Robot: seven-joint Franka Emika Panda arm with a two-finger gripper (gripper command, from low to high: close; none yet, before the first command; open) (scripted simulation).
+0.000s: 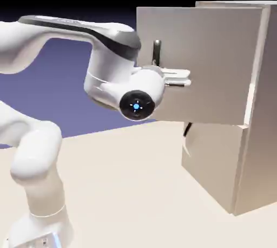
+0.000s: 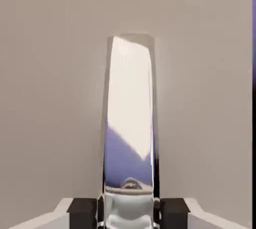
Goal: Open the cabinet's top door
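The claw (image 2: pixel 128 214) is closed on the handle (image 2: pixel 131 93), its tips against both sides. That handle is on the top door (image 1: pixel 211 63), which stands swung open from the cabinet (image 1: pixel 262 128); the angle hides what is inside. The lower door (image 1: pixel 211 160) looks closed. The cabinet stands on the pale bench (image 1: pixel 119 187), against a blue-violet backdrop (image 1: pixel 54 90). Open room lies below the raised door.
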